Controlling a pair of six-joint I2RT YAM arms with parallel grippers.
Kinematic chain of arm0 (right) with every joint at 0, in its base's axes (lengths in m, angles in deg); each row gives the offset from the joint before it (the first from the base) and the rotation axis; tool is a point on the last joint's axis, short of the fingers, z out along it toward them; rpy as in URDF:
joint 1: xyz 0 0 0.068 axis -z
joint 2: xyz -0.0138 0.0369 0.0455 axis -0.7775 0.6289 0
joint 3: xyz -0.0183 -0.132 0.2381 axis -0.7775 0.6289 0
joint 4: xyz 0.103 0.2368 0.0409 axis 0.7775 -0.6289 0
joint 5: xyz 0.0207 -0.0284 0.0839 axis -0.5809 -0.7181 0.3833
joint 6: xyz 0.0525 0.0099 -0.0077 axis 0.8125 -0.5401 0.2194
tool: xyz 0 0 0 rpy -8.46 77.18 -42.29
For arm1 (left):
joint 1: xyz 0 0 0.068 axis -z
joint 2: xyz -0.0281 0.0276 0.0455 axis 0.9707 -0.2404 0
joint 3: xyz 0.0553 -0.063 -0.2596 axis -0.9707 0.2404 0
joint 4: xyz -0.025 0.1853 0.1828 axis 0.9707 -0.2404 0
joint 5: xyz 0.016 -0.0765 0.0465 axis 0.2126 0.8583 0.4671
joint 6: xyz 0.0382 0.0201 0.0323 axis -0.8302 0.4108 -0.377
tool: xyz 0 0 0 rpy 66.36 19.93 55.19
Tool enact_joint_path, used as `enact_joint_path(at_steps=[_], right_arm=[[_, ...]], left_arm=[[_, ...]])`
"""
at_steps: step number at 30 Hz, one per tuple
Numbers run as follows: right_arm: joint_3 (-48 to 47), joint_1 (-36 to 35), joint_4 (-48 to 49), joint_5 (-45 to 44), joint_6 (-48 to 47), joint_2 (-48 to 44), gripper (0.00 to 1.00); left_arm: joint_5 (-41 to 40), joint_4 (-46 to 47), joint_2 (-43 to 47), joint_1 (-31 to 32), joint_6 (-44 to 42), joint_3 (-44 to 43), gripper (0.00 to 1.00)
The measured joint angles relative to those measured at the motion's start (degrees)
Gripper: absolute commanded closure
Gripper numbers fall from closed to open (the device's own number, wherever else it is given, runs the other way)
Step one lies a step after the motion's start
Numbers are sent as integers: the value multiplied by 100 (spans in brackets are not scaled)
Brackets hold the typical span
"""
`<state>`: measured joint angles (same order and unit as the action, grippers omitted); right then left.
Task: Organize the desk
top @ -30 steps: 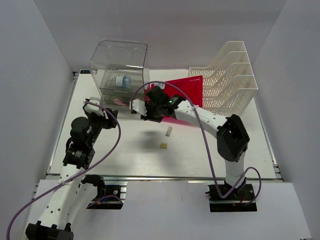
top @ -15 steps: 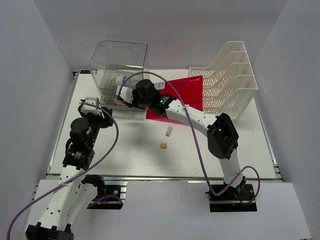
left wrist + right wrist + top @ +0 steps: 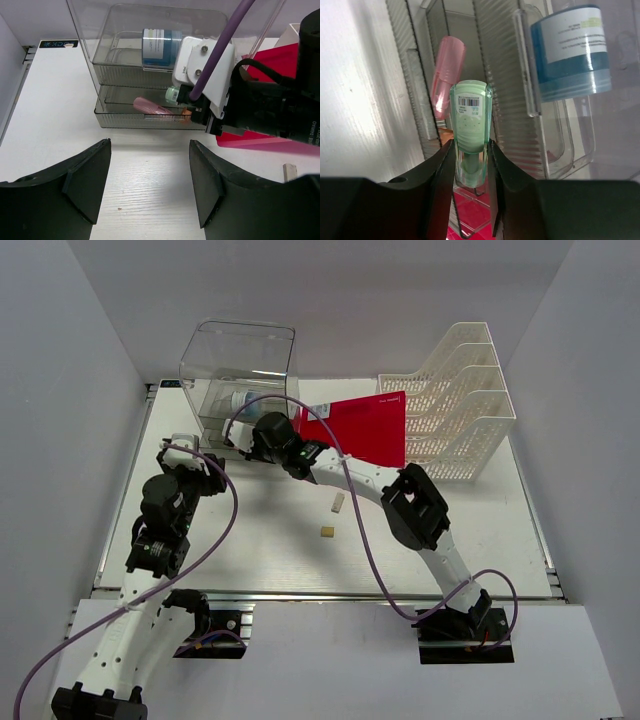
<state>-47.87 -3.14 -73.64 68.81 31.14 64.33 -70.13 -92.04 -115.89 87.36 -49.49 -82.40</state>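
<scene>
The white desk (image 3: 250,540) holds a clear plastic drawer box (image 3: 240,365) at the back left. My right gripper (image 3: 471,150) is shut on a green capped marker (image 3: 471,125) and holds it at the open lower drawer, tip towards a pink marker (image 3: 447,75) lying inside. From the top view the right gripper (image 3: 245,443) is at the box's front. A blue-labelled container (image 3: 570,50) sits in the upper drawer. My left gripper (image 3: 150,185) is open and empty over bare desk in front of the box; in the top view it (image 3: 203,466) sits left of the right gripper.
A red folder (image 3: 365,425) lies at the back, partly under the right arm. A white mesh file rack (image 3: 460,390) stands at the back right. A pale eraser (image 3: 338,503) and a small tan block (image 3: 327,531) lie mid-desk. A silver rail (image 3: 320,595) runs along the near edge.
My right arm has swung left and back, carrying the green marker from over the red folder to the drawer box's front. My left gripper has drawn back slightly to the left.
</scene>
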Motion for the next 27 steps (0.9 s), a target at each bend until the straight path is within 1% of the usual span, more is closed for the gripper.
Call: enact_joint_path(at_steps=[2, 3, 4, 5, 6, 7, 10, 13, 16, 17, 18, 20, 21, 24, 27], right_arm=[[4, 20, 35, -31, 4, 11, 99], [4, 20, 68, -44, 7, 11, 93], [2, 22, 120, -66, 7, 11, 81], [7, 31, 146, -79, 7, 11, 74], [13, 42, 168, -90, 7, 11, 69], [31, 48, 197, -107, 7, 11, 61], [94, 59, 205, -125, 35, 11, 52], [149, 57, 197, -122, 61, 11, 50], [181, 55, 225, -127, 63, 9, 53], [186, 55, 229, -125, 70, 9, 57], [195, 55, 225, -125, 79, 9, 71], [232, 52, 214, -98, 105, -2, 88], [264, 52, 175, -57, 149, -31, 100], [339, 55, -33, 190, 278, -181, 100], [715, 87, -385, 730, 400, -713, 100]], left_arm=[[2, 0, -22, 0, 0, 2, 27], [2, 0, -26, 0, 0, 4, 27], [2, 0, -33, 0, 0, 4, 27], [2, 0, -33, 0, 0, 4, 27], [0, 0, -33, 0, 0, 4, 27], [2, 0, -33, 0, 0, 4, 27], [2, 0, -35, 0, 0, 4, 27], [4, 0, -37, 0, 0, 4, 27], [20, 0, -39, 0, 0, 4, 28], [22, 0, -44, 0, 0, 4, 29], [22, 0, -50, 0, 0, 4, 36], [33, 0, -74, 0, 15, 4, 46], [44, 0, -87, 0, 15, 4, 55], [103, 0, -127, 0, 11, 7, 66], [221, 2, -181, 0, -20, 7, 88]])
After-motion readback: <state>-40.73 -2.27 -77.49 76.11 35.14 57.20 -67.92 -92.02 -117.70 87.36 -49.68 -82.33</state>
